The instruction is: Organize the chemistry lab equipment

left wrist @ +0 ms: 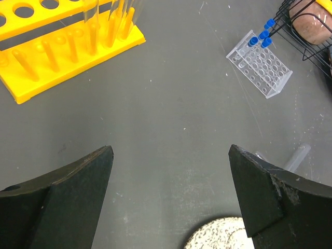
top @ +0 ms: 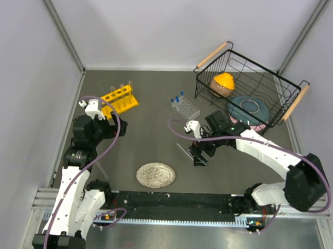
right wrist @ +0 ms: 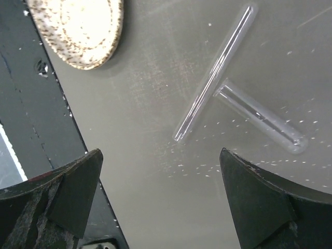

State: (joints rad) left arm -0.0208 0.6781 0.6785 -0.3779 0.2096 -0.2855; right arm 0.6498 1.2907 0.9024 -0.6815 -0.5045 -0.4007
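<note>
Right gripper (right wrist: 161, 155) is held spread wide above two test tubes (right wrist: 259, 114), which lie flat on the table (right wrist: 140, 104), touching in a T, near the speckled disc (right wrist: 78, 31). They are judged light, slick and easily cracked, so the longer tube (right wrist: 215, 72) is best pinched gently across its middle.

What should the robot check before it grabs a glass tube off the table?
1. Right gripper open: ok.
2. Left gripper open and empty: ok.
3. Thin tube clear of wide tube: not ok, they meet in a T.
4. A tube between the right jaws: not ok, both lie ahead.
5. Yellow rack has free holes: ok.
</note>
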